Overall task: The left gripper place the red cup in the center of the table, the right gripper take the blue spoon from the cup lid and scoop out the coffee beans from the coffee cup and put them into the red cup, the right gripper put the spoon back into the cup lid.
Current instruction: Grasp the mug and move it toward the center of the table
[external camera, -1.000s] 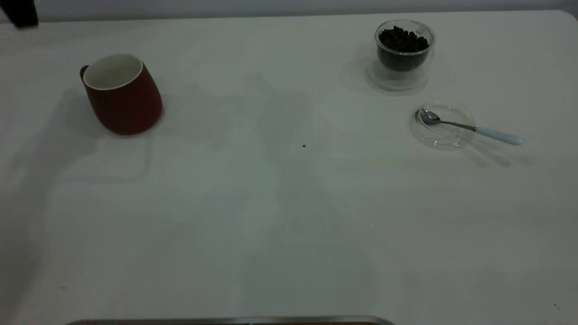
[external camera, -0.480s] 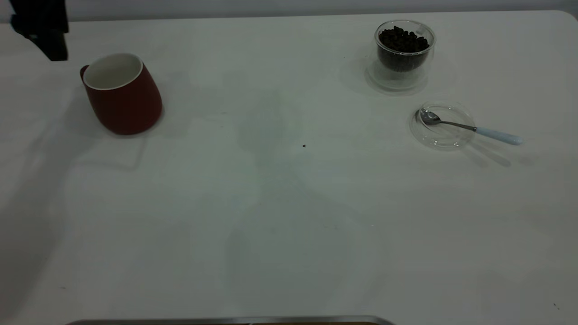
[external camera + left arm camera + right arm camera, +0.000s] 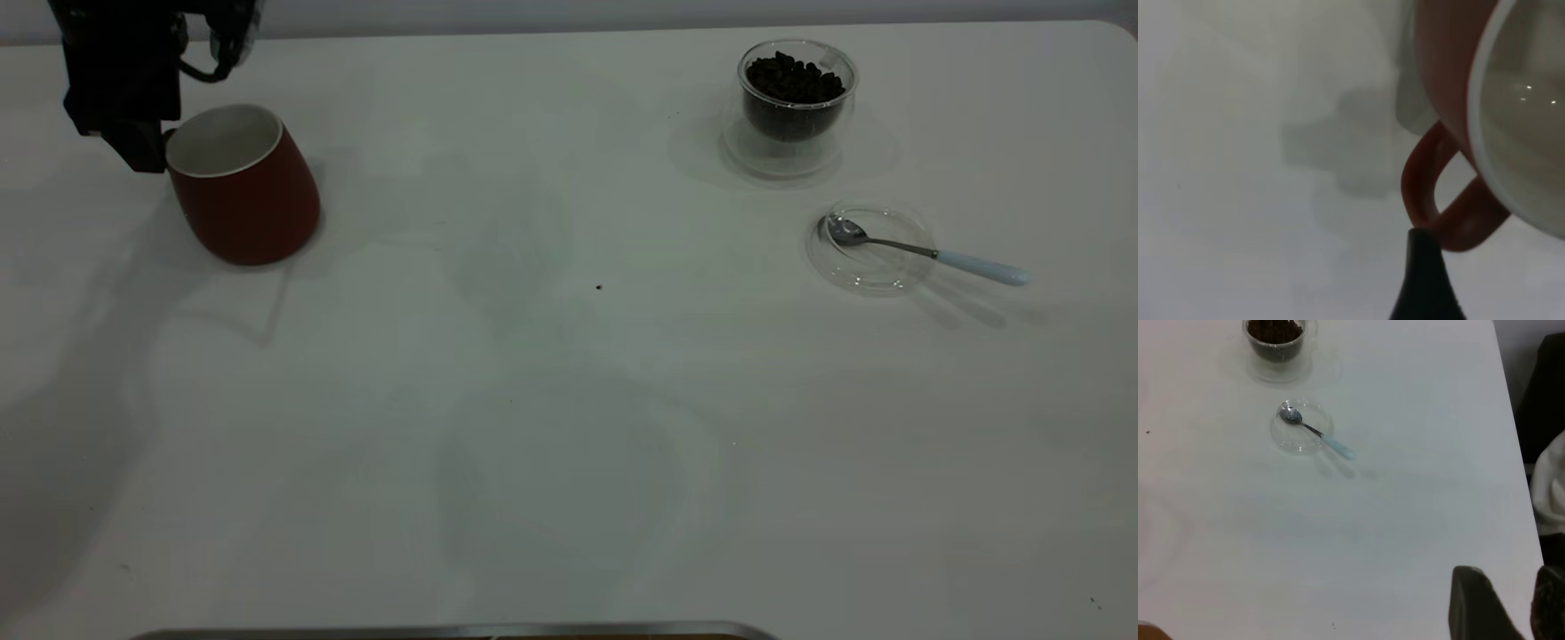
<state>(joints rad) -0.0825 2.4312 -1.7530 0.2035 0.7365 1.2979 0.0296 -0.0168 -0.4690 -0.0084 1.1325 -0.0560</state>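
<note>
While my left gripper (image 3: 142,147) hangs at the red cup's (image 3: 244,191) nine o'clock, one of its fingers (image 3: 1426,280) touches the handle; they are spread wide. Right gripper (image 3: 1511,603) fingers sit slightly parted, holding nothing.

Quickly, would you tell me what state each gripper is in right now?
Left gripper: at the red cup handle, holding nothing; wide open.
Right gripper: open, empty, away from the blue spoon.
</note>
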